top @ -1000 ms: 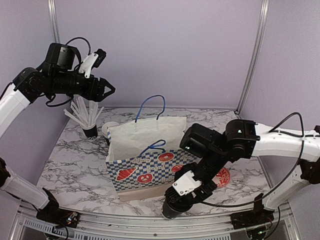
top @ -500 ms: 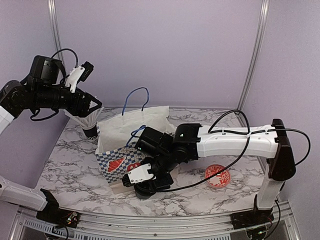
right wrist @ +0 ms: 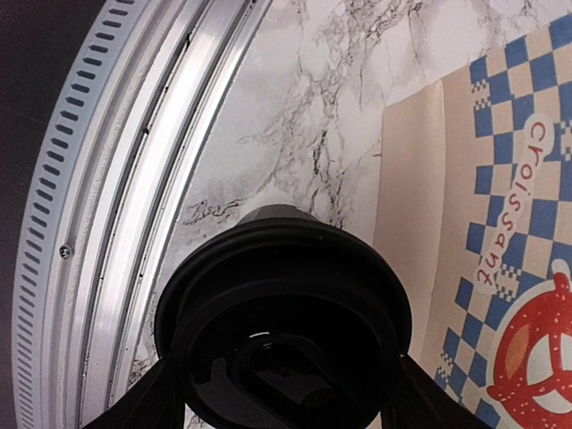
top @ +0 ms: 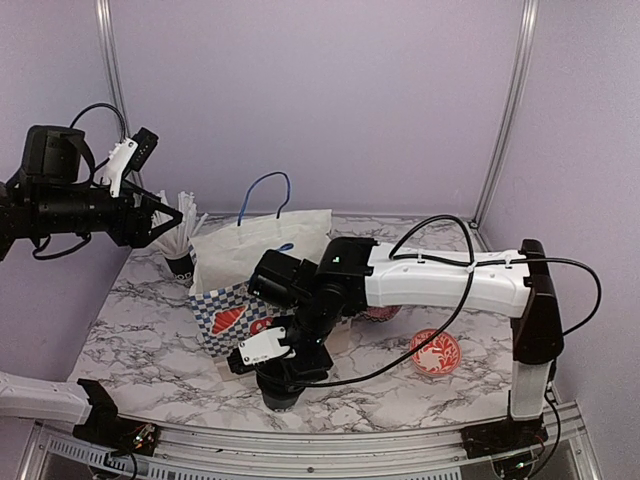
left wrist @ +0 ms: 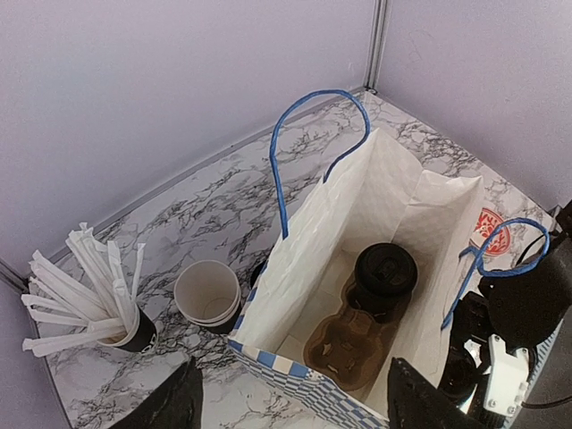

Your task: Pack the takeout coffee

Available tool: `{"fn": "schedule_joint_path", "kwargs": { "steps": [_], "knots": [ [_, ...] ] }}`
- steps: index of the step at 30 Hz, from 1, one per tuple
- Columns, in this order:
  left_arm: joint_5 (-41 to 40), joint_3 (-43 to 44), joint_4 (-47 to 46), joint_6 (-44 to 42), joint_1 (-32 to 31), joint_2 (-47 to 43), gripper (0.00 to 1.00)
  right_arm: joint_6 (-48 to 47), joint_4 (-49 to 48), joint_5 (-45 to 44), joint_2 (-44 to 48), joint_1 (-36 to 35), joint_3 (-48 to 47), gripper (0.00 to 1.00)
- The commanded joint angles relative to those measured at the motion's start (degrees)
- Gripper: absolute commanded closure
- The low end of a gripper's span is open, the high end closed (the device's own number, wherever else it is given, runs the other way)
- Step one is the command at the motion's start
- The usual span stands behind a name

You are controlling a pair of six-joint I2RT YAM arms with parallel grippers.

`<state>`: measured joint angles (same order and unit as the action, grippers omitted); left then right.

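One takeout coffee cup [right wrist: 281, 304], black with a black lid, sits between my right gripper's [right wrist: 284, 398] fingers, which are shut on its sides. In the top view this cup [top: 279, 393] hangs low by the table's front edge, just in front of the checked paper bag [top: 240, 310], with the right gripper [top: 283, 372] above it. A second lidded cup [left wrist: 386, 271] stands in the brown carrier [left wrist: 344, 344] inside the bag [left wrist: 295, 259]. My left gripper [left wrist: 295, 413] is open, high above the bag's near corner; in the top view the left gripper [top: 170, 215] is up at the left.
A stack of open cups [left wrist: 207, 293] and a black cup of wrapped straws [left wrist: 85, 295] stand left of the bag. A red-patterned bowl [top: 435, 350] lies at the right. The bag's blue handles [top: 265, 195] stick up. The metal table rail [right wrist: 116, 206] runs beside the held cup.
My right arm swung left along the bag's front, carrying the cup. The bag shifted left and turned. My left arm drew back to the left.
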<state>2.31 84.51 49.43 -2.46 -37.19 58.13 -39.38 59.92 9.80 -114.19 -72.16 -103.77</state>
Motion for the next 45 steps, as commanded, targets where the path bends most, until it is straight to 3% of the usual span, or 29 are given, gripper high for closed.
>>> {"fn": "schedule_joint_path", "kwargs": {
  "steps": [1,4,6,9,14,19,23,33,45],
  "knots": [
    [2.41,-0.08,2.08,0.58,-0.86,-0.65,0.29,-0.51,7.39,3.45,-0.75,-1.23,-3.45,0.35],
    [3.44,-0.59,2.62,0.23,-1.93,-0.36,0.30,0.52,6.40,1.68,-0.85,-1.32,-2.45,0.26],
    [4.67,-0.88,3.40,0.13,-3.19,0.19,0.30,0.97,5.39,0.56,-0.55,-1.36,-1.84,0.12],
    [7.52,0.86,7.99,0.05,-6.87,2.94,0.33,0.36,5.56,0.73,1.05,-1.30,-1.72,0.02],
    [-3.33,5.25,12.54,2.01,-22.41,6.94,0.36,-3.92,7.08,6.76,10.21,-1.32,2.87,0.01],
    [-12.67,11.41,15.91,5.36,-40.53,15.87,0.32,-11.38,6.97,13.78,24.64,0.35,14.95,0.01],
    [-14.10,15.33,19.40,2.82,-47.83,25.70,0.29,-12.89,8.59,16.26,32.31,6.56,21.03,0.01],
    [-16.38,9.89,15.94,-0.63,-45.05,36.35,0.22,-13.37,6.36,23.91,44.70,29.48,32.54,0.01],
    [-2.64,3.54,9.36,-4.22,-37.53,36.72,0.18,-9.93,2.32,23.07,48.23,30.97,37.38,0.01]
  ]
}}
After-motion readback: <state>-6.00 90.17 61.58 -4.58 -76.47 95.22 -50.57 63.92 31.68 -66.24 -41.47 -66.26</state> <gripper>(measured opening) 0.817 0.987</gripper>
